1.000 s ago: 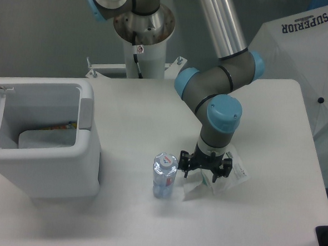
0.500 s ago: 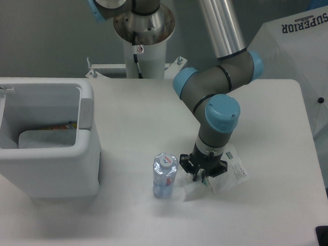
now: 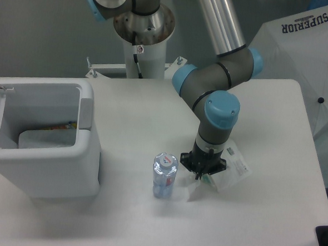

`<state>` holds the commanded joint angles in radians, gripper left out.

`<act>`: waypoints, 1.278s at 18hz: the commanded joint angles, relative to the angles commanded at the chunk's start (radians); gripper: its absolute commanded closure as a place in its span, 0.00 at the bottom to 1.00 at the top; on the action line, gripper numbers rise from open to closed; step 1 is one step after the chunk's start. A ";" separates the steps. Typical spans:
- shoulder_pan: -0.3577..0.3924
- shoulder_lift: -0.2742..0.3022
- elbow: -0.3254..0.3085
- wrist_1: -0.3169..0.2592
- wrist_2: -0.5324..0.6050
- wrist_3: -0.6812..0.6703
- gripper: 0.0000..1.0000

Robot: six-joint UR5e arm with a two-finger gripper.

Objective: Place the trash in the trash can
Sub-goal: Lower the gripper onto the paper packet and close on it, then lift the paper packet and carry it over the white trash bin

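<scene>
A small clear water bottle (image 3: 164, 176) with a white cap stands upright on the table. Just to its right lies the flat white pouch (image 3: 232, 172) with a barcode label. My gripper (image 3: 201, 174) points straight down onto the pouch's left part, and its fingers have drawn together on it. The pouch looks slightly lifted at that edge. The trash can (image 3: 40, 143), a big white bin with its lid swung open, stands at the left with some items inside.
The arm's base column (image 3: 141, 43) rises at the back of the table. A white fabric cover (image 3: 312, 59) with dark lettering stands off the table's right side. A dark object (image 3: 327, 239) sits at the bottom right corner.
The gripper's fingers were spread wide over the pouch a second ago; they have closed together on it, and the wrist has shifted slightly left.
</scene>
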<state>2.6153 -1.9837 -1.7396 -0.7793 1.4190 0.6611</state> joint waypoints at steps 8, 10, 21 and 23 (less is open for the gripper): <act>0.152 0.132 0.066 0.000 -0.127 -0.196 1.00; 0.180 0.140 0.127 0.000 -0.193 -0.328 0.96; 0.170 0.279 0.328 0.000 -0.354 -0.886 0.98; 0.167 0.333 0.325 -0.002 -0.356 -0.965 0.98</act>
<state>2.7827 -1.6508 -1.4143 -0.7808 1.0631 -0.3034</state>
